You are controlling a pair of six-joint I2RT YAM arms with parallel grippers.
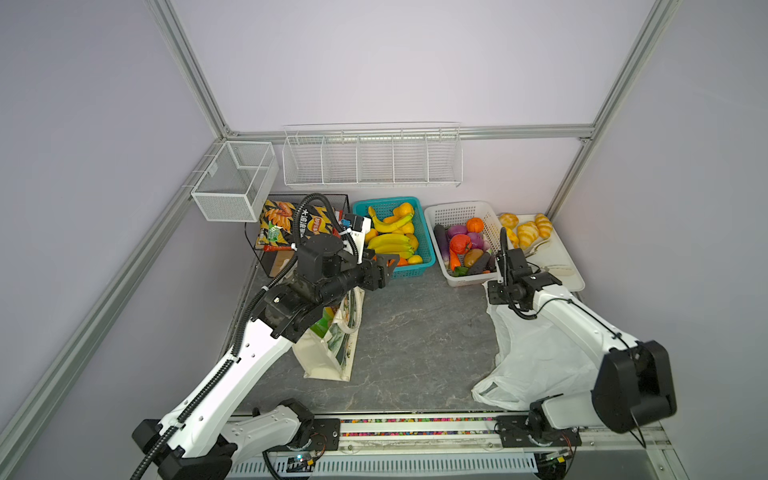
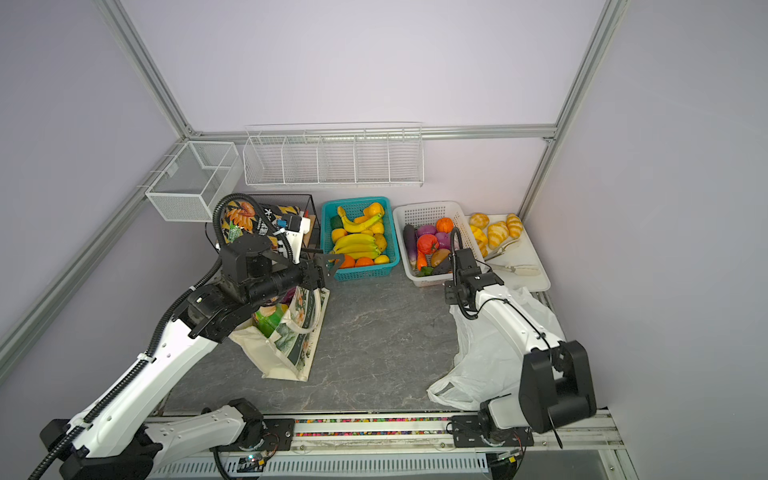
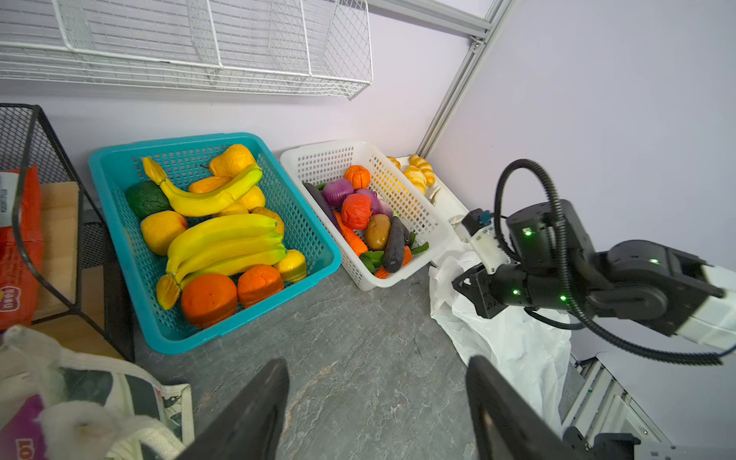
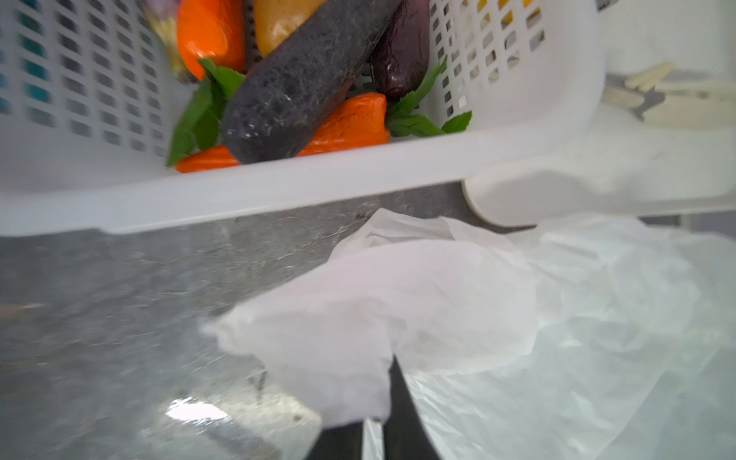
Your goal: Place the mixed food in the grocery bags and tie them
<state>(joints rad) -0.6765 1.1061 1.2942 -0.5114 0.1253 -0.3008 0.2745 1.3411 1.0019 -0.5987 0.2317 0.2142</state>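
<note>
"Right gripper [image 4: 378, 402], item one," the clerk reads. "Jaws closed on a fold at the rim of the white plastic bag [image 1: 536, 357]. The bag lies slack on the table [image 1: 415, 332]. Its long way runs from that pinched end, just beside the white basket [image 4: 278, 191], back toward the arm's base."

"Left gripper?" asks the checker.

"Left gripper [image 3: 376, 362]: jaws apart, nothing between them. It hovers above the far end of the canvas tote [image 1: 328, 357], near the teal basket [image 3: 239, 318]. The tote holds a purple packet [image 3: 20, 430] and a green packet [image 2: 270, 320]."

"Goods outstanding?"

"Tomato [image 3: 355, 211], onion [image 3: 337, 191], dark piece [image 3: 394, 249]. All are in the white basket, just beyond the right gripper, over the basket's near wall. The dark piece lies lengthwise, one end at that wall, the other pointing toward the back."

"Nearer arm?"

"The right, plainly, though it is occupied with the bag. The left is well apart, across the table. Judgement: the right probably lifts the rim so the mouth opens toward the basket, and the left would have to cross over for the vegetables."
</note>
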